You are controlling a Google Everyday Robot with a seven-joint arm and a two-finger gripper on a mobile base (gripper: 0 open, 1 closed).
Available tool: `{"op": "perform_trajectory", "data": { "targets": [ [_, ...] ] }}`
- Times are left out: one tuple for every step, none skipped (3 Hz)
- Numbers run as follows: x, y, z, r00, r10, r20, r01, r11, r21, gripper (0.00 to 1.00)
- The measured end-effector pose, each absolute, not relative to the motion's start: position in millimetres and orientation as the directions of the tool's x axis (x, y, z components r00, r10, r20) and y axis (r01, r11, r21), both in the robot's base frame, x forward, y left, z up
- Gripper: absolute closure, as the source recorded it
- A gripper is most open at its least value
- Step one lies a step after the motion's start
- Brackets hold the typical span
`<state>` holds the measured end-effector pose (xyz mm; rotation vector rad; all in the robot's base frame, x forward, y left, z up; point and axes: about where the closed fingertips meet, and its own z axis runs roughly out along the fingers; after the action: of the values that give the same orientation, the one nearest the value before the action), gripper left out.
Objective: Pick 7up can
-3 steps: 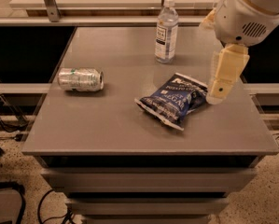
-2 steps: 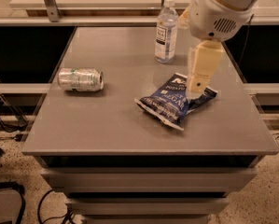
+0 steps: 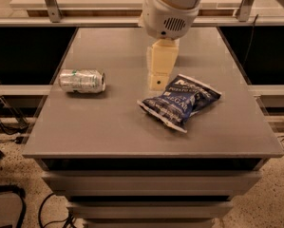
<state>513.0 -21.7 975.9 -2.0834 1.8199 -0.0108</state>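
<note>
The big cream arm [image 3: 170, 8] is hanging over the middle of the bench [image 3: 103, 132], and its claw [image 3: 157, 80] is pointing down just beside the left corner of the dark blue chip bag [image 3: 182, 101]. Whether the claw is open or closed I cannot tell, though it is carrying nothing. The 7up can [image 3: 82, 80] is lying on its side toward the left edge of the bench, well apart from the claw and untouched. To my eye this is the reach, with the grasp not yet begun. The next move is calling for travel to the left, clear of the bag, then a descent across the can's round body, which is likely to roll. The can is looking thin, silvery and smooth with green marks, the bag crinkly and glossy, the bench flat matte grey
</note>
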Motion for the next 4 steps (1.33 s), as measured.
{"op": "perform_trajectory", "data": {
  "targets": [
    [519,22,964,0.207,-0.954,-0.218,-0.950,-0.142,-0.277,0.00],
    [529,64,945,0.224,-0.956,-0.189,-0.948,-0.169,-0.269,0.00],
    [529,64,945,0.224,-0.956,-0.189,-0.948,-0.169,-0.269,0.00],
    [529,63,943,0.194,-0.964,-0.184,-0.953,-0.141,-0.267,0.00]
  ]
}}
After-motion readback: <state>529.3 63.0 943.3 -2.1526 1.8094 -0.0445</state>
